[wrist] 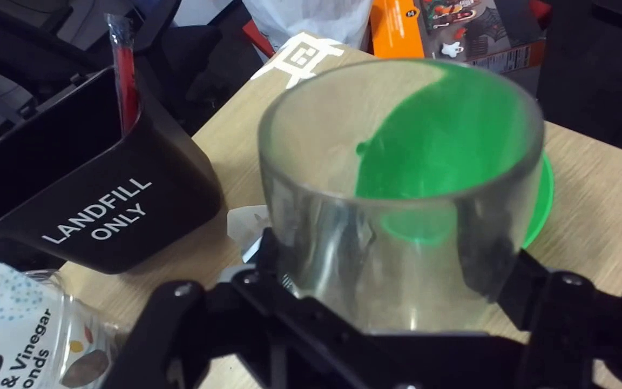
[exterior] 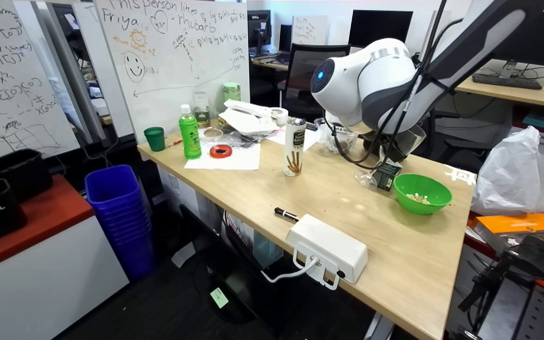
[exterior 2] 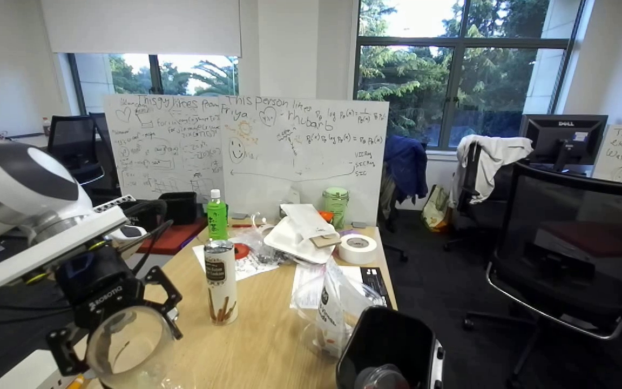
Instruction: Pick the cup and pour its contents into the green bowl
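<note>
The cup (wrist: 413, 275), a clear glass, is between the black fingers of my gripper (wrist: 395, 265) in the wrist view, one finger against each side. It is tipped well over, and nothing shows inside it. In an exterior view the gripper (exterior 2: 126, 348) surrounds the same cup (exterior 2: 127, 356). Its clear foot (exterior: 364, 178) shows low beside a small dark box; whether it touches the table I cannot tell. The green bowl (exterior: 426, 185) holds some pale yellow bits. In the wrist view the bowl (wrist: 544, 200) lies just beyond the cup, partly seen through the glass.
A dark box (exterior: 387, 175) stands beside the cup's foot. A black landfill bin (wrist: 95, 221) and a snack bag (wrist: 11, 329) are on the wrist view's left. A tall cookie tin (exterior: 294, 151), a marker (exterior: 286, 214) and a white device (exterior: 327, 241) occupy the table.
</note>
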